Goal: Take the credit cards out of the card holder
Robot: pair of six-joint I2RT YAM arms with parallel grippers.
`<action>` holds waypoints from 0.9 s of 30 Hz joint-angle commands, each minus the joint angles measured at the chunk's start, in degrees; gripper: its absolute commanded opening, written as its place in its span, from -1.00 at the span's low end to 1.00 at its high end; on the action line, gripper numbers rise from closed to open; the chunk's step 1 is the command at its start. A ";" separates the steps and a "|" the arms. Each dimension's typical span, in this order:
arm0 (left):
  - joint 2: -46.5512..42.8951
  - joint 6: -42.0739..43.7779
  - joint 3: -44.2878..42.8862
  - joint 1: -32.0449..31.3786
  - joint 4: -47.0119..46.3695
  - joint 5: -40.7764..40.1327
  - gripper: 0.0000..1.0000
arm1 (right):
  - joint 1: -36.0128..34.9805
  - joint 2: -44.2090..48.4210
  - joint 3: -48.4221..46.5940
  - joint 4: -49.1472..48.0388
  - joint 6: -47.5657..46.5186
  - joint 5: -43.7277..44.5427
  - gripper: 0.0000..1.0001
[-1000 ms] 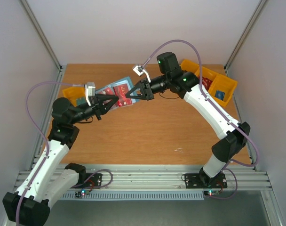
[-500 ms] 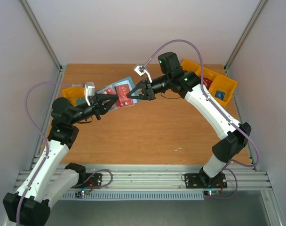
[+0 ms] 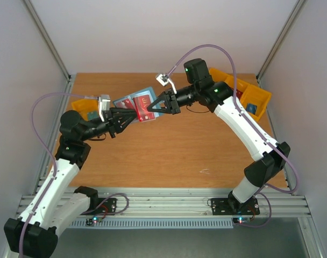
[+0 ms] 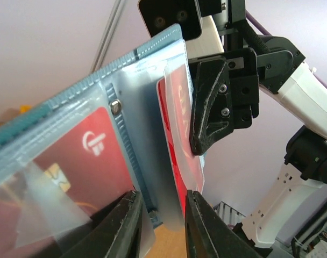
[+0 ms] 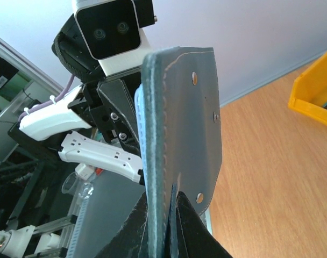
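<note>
Teal card holder (image 3: 137,104) hangs open in the air above the far half of the worktop (image 3: 169,156), a little left of the middle of its far edge, and is carried between the two arms rather than lying on the wood. The right gripper (image 3: 153,109) has its fingers pressed together on the holder's right edge. In the right wrist view the dark outer cover (image 5: 182,118) rises upright from the pinch, with the paler blue lining showing along its left side.

The left gripper (image 4: 161,228) reaches in from the other side. Its fingers (image 4: 126,228) stand a little apart, and the lower edge of a clear plastic sleeve (image 4: 171,212) hangs down between them (whether either pad touches the sleeve cannot be told). The left wrist view shows the lining spread wide. One red card (image 4: 93,156), with a white logo and a gold chip, sits in the left pocket behind clear plastic. A second red card (image 4: 177,134) sits in the sleeve on the right, seen nearly edge-on, just beside the black finger of the right gripper.

A yellow bin (image 3: 83,107) stands at the worktop's left edge, partly behind the left arm, and more yellow bins (image 3: 255,99) fill the far right corner.
</note>
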State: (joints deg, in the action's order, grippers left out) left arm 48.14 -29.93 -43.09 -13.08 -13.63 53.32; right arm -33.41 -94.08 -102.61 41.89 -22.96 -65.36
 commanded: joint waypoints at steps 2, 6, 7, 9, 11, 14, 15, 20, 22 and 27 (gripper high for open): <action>1.91 0.30 -1.47 -1.37 -2.54 0.96 -0.52 | -0.06 1.34 -1.53 -1.62 0.55 -2.20 -0.98; 2.95 0.69 -1.98 -1.82 -1.91 0.60 -0.54 | -0.08 1.33 -1.57 -1.66 0.69 -2.17 -0.98; 3.04 0.81 -2.07 -1.93 -1.83 0.80 -0.54 | -0.06 1.31 -1.62 -1.52 0.57 -2.14 -0.98; 3.29 1.12 -2.38 -2.26 -1.75 1.18 -0.58 | -0.06 1.26 -1.55 -1.44 0.47 -2.09 -0.98; 3.31 1.34 -2.52 -2.40 -1.84 1.34 -0.69 | -0.07 1.21 -1.54 -1.44 0.46 -2.17 -0.98; 3.00 1.44 -2.29 -2.40 -1.78 1.09 -0.98 | -0.01 1.51 -1.54 -1.22 0.06 -2.14 -0.98; 2.81 1.45 -2.20 -2.47 -1.82 1.01 -0.99 | -0.06 1.61 -1.54 -1.17 -0.09 -2.14 -0.98; 1.86 1.18 -1.92 -2.46 -2.08 -0.27 -1.00 | -0.06 1.58 -1.54 0.18 -1.22 -1.77 -0.84; 1.34 0.70 -1.67 -2.35 -1.95 -1.58 -0.99 | 0.14 1.85 -1.13 0.64 -1.87 -1.24 -0.74; 0.02 0.32 -0.88 -1.61 -0.57 -4.46 -1.00 | 1.49 2.55 0.28 0.09 -1.40 -1.38 -0.54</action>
State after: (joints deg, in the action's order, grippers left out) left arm 49.78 -29.34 -44.03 -15.40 -13.04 52.36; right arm -32.73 -94.02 -102.59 42.02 -24.12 -64.97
